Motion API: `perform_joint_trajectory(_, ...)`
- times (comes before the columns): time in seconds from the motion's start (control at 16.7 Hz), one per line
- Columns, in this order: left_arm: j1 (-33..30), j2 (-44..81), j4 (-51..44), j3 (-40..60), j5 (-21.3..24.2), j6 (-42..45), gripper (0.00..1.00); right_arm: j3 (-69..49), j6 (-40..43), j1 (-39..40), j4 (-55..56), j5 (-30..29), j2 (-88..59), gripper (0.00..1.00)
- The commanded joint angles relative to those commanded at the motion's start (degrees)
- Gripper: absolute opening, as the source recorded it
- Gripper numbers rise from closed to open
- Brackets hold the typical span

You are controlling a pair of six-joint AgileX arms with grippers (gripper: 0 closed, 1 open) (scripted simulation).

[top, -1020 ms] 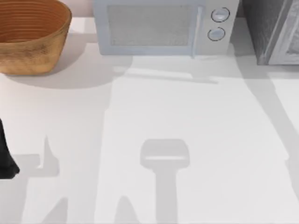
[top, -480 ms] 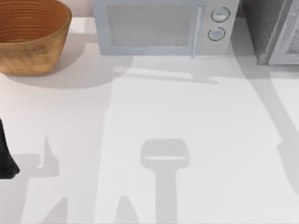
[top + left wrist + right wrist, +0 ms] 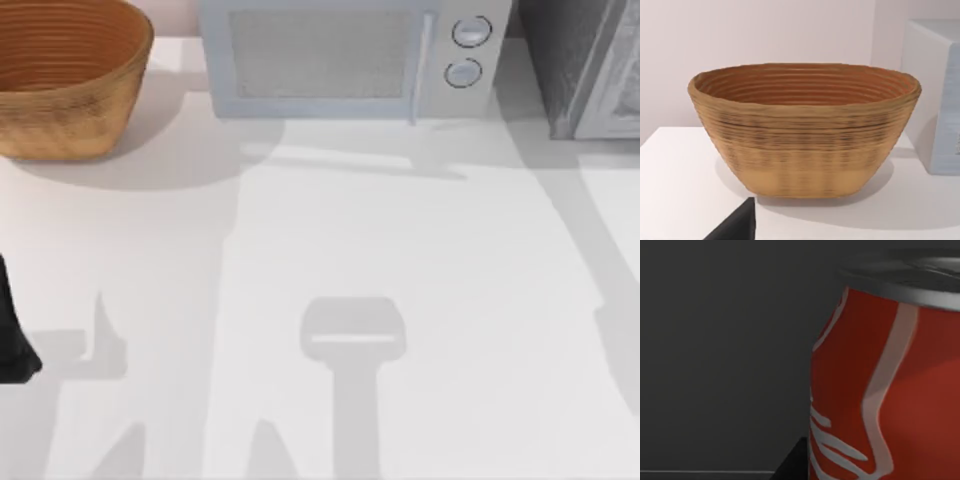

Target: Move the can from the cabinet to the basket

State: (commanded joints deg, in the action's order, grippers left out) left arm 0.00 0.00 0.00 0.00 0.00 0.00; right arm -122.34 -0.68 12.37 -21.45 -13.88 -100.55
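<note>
At the near left edge of the white worktop (image 3: 330,230), a dark part of the left arm (image 3: 12,335) sat parked; whether its hand was spread or pressed together could not be told. The middle of the worktop carried grey shadows. Farther back on the left stood the basket (image 3: 62,82), tan outside and orange-brown on its ribbed inside, and the left wrist view faced it squarely, upright on the worktop with a corner of the microwave (image 3: 935,95) just beside it. The light grey microwave (image 3: 345,58), with two round knobs (image 3: 468,50) on its right part, stood along the far edge in the middle. At the far right corner stood the cabinet (image 3: 585,65), dark speckled on its side and paler on its front. The right wrist view was dim and close on the can (image 3: 885,390), upright, red with white script and a silver top, against a dark wall, probably inside the cabinet; the state of the right hand could not be told.
</note>
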Motion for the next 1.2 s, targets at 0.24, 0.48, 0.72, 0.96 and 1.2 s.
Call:
perform_joint_trajectory(0.24, 0.0, 0.0, 0.0, 0.0, 0.0, 0.0, 1.00, 0.0, 0.0, 0.0, 0.0, 0.0, 0.0, 0.17)
perform_joint_trajectory(0.48, 0.0, 0.0, 0.0, 0.0, 0.0, 0.0, 1.00, 0.0, 0.0, 0.0, 0.0, 0.0, 0.0, 0.00)
perform_joint_trajectory(0.72, 0.0, 0.0, 0.0, 0.0, 0.0, 0.0, 1.00, 0.0, 0.0, 0.0, 0.0, 0.0, 0.0, 0.00)
perform_joint_trajectory(0.96, 0.0, 0.0, 0.0, 0.0, 0.0, 0.0, 1.00, 0.0, -0.1, 0.2, -0.2, -0.1, 0.2, 0.00)
perform_joint_trajectory(1.2, 0.0, 0.0, 0.0, 0.0, 0.0, 0.0, 1.00, 1.0, -0.1, 4.2, -6.1, -4.0, 6.7, 0.00)
